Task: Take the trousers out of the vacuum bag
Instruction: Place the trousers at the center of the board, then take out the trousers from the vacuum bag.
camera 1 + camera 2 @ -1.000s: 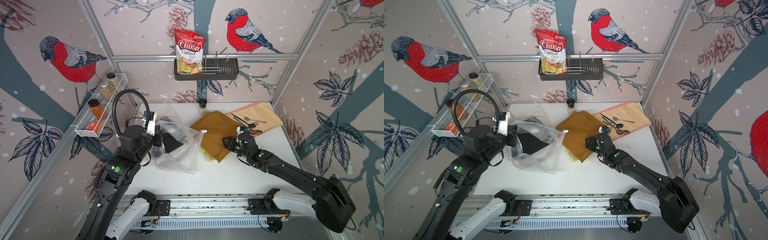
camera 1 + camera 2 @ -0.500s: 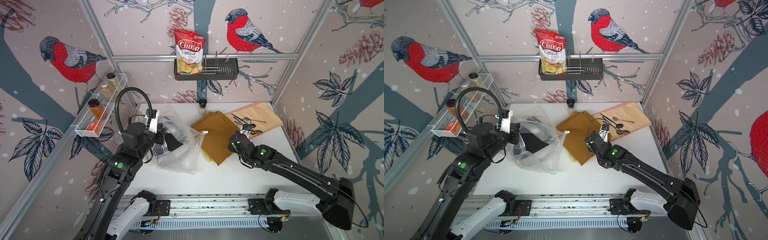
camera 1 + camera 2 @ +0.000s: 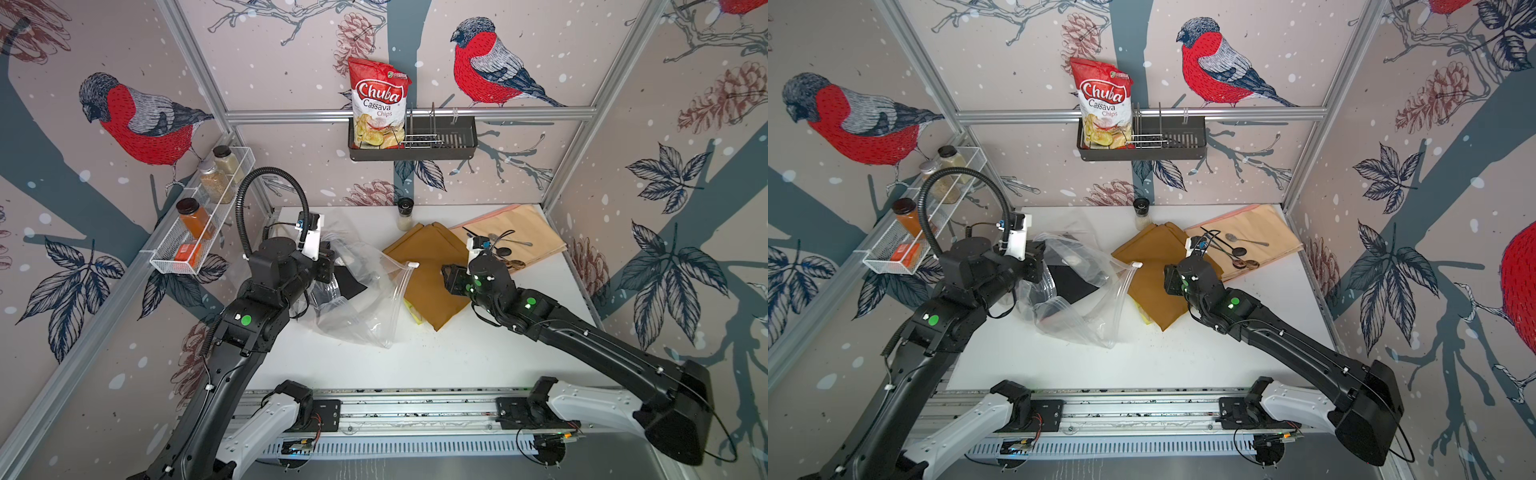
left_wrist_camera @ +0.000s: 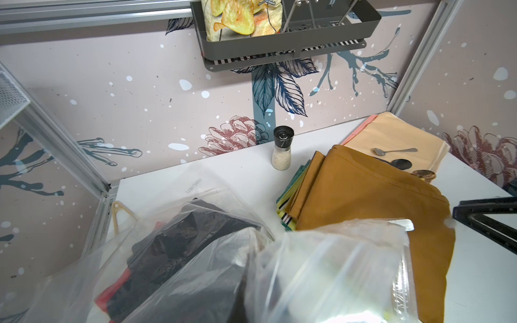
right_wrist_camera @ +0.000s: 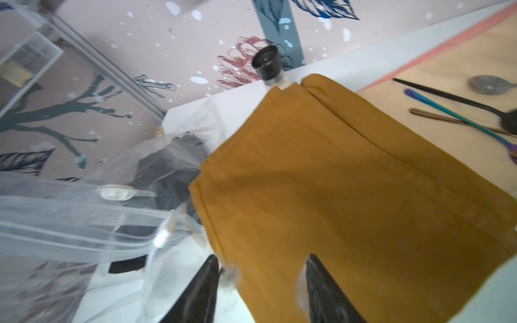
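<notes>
On the surface point(image 3: 457, 357), left pincer point(image 3: 331, 277) clamped on vacuum bag point(image 3: 365, 307); right pincer point(image 5: 263, 257) apart over mustard trousers point(image 5: 335, 181); dark trousers point(image 4: 181, 246) inside bag.

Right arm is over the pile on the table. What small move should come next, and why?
Probably swing the right gripper, jaws apart and empty above the mustard trousers, toward the bag mouth. Dark trousers and a red pair still lie inside, and the left gripper seems to hold the bag up with its mouth facing that way.
</notes>
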{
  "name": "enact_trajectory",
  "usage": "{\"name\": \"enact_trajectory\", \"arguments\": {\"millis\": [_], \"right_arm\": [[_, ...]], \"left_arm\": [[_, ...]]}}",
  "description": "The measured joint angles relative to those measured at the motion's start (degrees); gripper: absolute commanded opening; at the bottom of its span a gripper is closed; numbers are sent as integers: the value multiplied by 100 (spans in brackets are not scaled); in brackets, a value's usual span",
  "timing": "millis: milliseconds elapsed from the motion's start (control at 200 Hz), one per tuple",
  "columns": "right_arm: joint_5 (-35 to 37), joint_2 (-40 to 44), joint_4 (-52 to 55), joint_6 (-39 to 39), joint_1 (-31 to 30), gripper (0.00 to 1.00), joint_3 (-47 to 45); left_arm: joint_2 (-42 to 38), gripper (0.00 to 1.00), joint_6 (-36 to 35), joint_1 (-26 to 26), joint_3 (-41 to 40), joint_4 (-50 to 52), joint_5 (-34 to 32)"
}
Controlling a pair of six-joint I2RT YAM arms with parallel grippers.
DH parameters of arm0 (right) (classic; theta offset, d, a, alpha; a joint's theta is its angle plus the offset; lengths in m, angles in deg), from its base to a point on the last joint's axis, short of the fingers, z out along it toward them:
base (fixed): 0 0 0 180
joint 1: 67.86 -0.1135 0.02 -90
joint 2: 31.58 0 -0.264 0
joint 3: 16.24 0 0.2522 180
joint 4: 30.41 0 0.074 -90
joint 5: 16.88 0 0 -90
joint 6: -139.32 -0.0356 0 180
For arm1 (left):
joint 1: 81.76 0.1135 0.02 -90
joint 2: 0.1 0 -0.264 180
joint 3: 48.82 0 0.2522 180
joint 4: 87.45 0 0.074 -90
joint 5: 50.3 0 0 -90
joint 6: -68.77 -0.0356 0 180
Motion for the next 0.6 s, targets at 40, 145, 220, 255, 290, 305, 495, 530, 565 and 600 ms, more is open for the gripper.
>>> {"name": "enact_trajectory", "arguments": {"millis": [40, 145, 220, 255, 290, 305, 495, 530, 565, 600], "right_arm": [[-109, 55, -103, 83, -28, 51, 28], [-428, 131, -310, 129, -173, 51, 149], [-608, 129, -455, 170, -343, 51, 227], [-680, 105, -531, 214, -442, 51, 256], [-754, 59, -632, 212, -557, 51, 286], [-791, 33, -688, 214, -610, 51, 299], [-1152, -748, -1497, 66, -1248, 46, 463], [-1187, -960, -1676, 42, -1338, 46, 514], [-1241, -1150, -1821, -42, -1403, 46, 562], [-1241, -1307, -1917, -85, -1473, 46, 610]], "left_arm": [[57, 0, -33, 0, 24, -13, 111], [249, 0, -44, 0, 103, -17, 376], [382, 0, -76, 0, 184, -15, 555], [431, 0, -79, 0, 223, -13, 621], [466, 0, -81, 0, 262, -13, 693], [479, 0, -81, 0, 278, -9, 713], [564, 0, -190, 0, 485, 50, 1023], [586, 0, -225, 0, 529, 76, 1097], [605, 0, -227, 0, 575, 111, 1156], [619, 0, -229, 0, 612, 149, 1193]]}}
